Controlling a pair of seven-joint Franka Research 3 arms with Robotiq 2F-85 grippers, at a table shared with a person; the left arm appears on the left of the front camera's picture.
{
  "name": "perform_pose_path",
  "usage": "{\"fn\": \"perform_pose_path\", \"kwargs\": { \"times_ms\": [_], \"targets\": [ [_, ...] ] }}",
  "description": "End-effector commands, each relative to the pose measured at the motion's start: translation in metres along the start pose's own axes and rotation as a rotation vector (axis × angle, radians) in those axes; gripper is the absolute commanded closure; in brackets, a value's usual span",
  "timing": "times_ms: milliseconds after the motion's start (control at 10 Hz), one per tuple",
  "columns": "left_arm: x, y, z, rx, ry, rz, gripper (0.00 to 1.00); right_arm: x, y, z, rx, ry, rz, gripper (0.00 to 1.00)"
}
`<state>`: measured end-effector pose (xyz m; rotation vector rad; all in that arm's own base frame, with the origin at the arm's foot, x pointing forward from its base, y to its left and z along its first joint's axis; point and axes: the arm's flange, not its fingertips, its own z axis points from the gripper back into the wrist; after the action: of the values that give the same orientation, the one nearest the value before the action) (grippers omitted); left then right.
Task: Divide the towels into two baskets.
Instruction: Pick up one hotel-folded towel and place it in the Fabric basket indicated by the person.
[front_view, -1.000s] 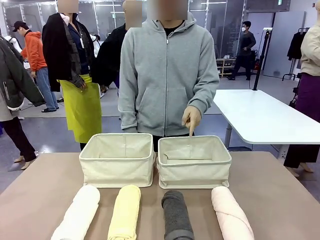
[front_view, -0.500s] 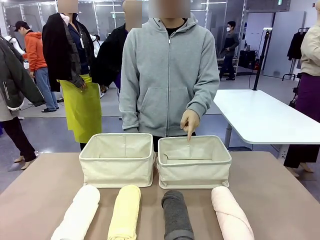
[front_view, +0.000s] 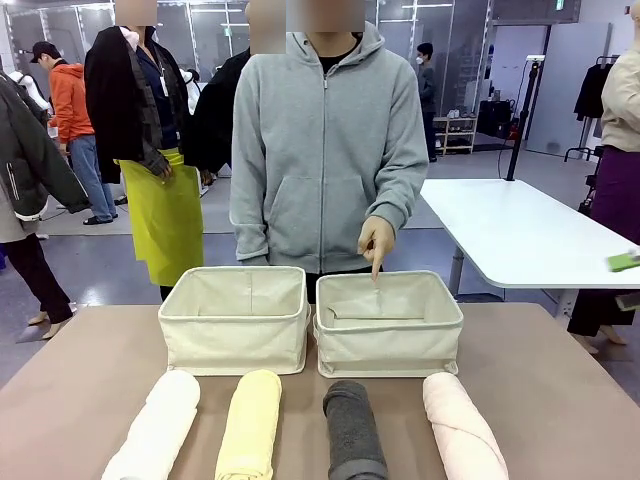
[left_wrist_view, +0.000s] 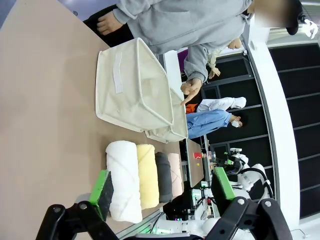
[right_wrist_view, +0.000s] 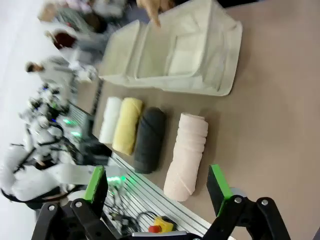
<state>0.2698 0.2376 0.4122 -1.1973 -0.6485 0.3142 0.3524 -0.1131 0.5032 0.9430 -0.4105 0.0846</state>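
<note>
Four towel rolls lie side by side near the table's front edge: white (front_view: 158, 425), pale yellow (front_view: 250, 422), dark grey (front_view: 353, 430), pale pink (front_view: 460, 425). Behind them stand two cream canvas baskets, the left one (front_view: 235, 318) and the right one (front_view: 388, 322), both with nothing inside. The person's hand (front_view: 375, 243) points a finger down over the right basket's far rim. My left gripper (left_wrist_view: 162, 186) hangs open above the table, with the white towel (left_wrist_view: 122, 180) nearest. My right gripper (right_wrist_view: 156, 184) is open too, raised well to the right of the pink towel (right_wrist_view: 187, 155).
The person in a grey hoodie (front_view: 330, 150) stands at the far edge behind the baskets. A white table (front_view: 520, 230) stands off to the right. Bare brown tabletop (front_view: 560, 380) lies on both sides of the baskets and towels.
The person has shifted a little to the left, and the pointing hand moved slightly left with it. Towels and baskets have not moved.
</note>
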Motion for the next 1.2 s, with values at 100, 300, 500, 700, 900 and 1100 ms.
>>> {"fn": "perform_pose_path", "kwargs": {
  "times_ms": [100,300,500,700,900,1100],
  "targets": [
    [0.000,0.000,0.003,-0.021,-0.006,-0.011,0.00,0.001,0.049,-0.080,-0.285,0.165,0.090,0.00],
    [0.000,0.000,0.003,-0.021,-0.006,-0.011,0.00,-0.004,0.062,-0.130,-0.467,0.230,0.110,0.00],
    [0.000,0.000,0.003,-0.021,-0.006,-0.011,0.00,-0.009,0.061,-0.170,-0.568,0.263,0.093,0.00],
    [0.000,0.000,0.003,-0.021,-0.006,-0.011,0.00,-0.019,0.053,-0.208,-0.643,0.310,0.096,0.00],
    [0.000,0.000,0.003,-0.021,-0.006,-0.011,0.00,-0.030,0.046,-0.237,-0.660,0.332,0.104,0.00],
    [0.000,0.000,0.003,-0.021,-0.006,-0.011,0.00,-0.040,0.039,-0.265,-0.684,0.371,0.115,0.00]
  ]
}}
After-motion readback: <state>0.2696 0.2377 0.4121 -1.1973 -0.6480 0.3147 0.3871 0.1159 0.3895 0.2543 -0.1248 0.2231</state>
